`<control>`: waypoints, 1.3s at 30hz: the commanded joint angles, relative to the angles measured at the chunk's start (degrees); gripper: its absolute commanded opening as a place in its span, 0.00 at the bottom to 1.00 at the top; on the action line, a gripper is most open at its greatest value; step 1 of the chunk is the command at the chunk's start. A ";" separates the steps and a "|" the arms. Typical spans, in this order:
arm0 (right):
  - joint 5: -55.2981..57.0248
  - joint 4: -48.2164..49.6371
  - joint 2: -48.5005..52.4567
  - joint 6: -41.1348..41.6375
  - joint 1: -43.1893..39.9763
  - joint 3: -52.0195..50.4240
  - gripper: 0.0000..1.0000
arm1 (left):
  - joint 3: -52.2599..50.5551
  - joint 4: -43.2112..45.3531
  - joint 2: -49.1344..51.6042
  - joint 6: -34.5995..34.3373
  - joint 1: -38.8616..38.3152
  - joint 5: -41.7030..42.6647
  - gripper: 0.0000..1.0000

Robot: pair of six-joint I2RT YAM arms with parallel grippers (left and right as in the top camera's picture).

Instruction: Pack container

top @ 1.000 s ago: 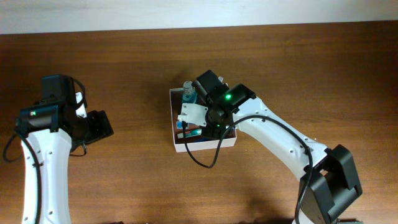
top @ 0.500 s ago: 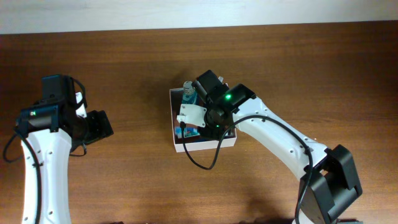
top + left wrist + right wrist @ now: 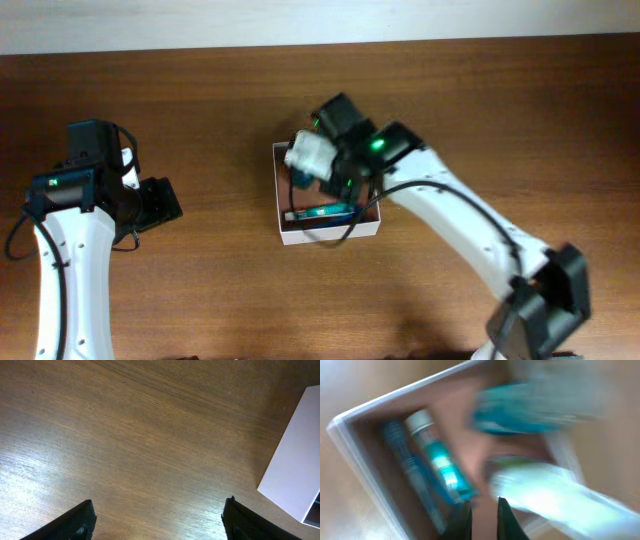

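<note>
The container [image 3: 328,233], a shallow white-walled box with a reddish-brown floor, sits at mid-table. It holds a teal tube [image 3: 322,212] and a blue bottle [image 3: 301,179]. My right gripper [image 3: 322,172] hovers over its middle. The blurred right wrist view shows its fingers [image 3: 483,517] close together with nothing between them, above the container wall [image 3: 350,435], a blue toothbrush [image 3: 407,467], a white-capped teal bottle [image 3: 440,467], a teal bottle [image 3: 530,407] and a white tube [image 3: 555,495]. My left gripper [image 3: 160,203] is open and empty over bare table [image 3: 157,520].
The container's white outer wall [image 3: 300,470] shows at the right edge of the left wrist view. Brown wooden table [image 3: 200,100] lies all round. A pale wall strip runs along the far edge.
My right arm has swung up and toward the far side over the container, with motion blur. A teal tube now shows lying along the container's near side. The left arm has not moved.
</note>
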 commanded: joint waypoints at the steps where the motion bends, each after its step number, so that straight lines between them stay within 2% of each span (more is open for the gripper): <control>1: 5.77 2.62 -7.37 20.26 -9.73 4.07 0.20 | 1.16 -0.07 -0.72 -0.28 0.13 0.20 0.82; 2: 2.60 2.75 -7.67 24.96 -12.90 4.07 0.25 | 1.16 -0.07 -0.72 -0.28 0.13 0.20 0.82; 3: 0.28 2.45 -7.67 26.86 -14.73 4.07 0.25 | 1.16 -0.07 -0.72 -0.28 0.13 0.20 0.82; 4: -5.49 0.48 -7.10 30.14 -19.30 3.74 0.18 | 1.16 -0.04 -0.72 -0.28 0.13 0.20 0.82; 6: -8.85 -2.27 -5.95 31.76 -23.52 2.23 0.06 | 1.16 -0.02 -0.72 -0.28 0.13 0.22 0.82; 11: -9.49 -3.17 -3.32 31.91 -27.98 -8.26 0.04 | 1.16 -0.04 -0.72 -0.28 0.13 0.22 0.82; 18: -14.86 1.46 -3.23 28.11 -25.79 -21.27 0.04 | 1.16 -0.04 -0.72 -0.31 0.13 0.22 0.82; 23: -22.16 0.76 -3.23 25.20 -22.47 -21.68 0.04 | 1.16 -0.04 -0.72 -0.31 0.13 0.22 0.82; 29: -22.47 0.00 -3.23 25.64 -17.86 -21.73 0.04 | 1.16 -0.07 -0.72 -0.28 0.13 0.22 0.82; 39: -22.45 0.52 -3.23 25.64 -17.18 -21.73 0.04 | 1.16 -0.04 -0.72 -0.28 0.13 0.20 0.82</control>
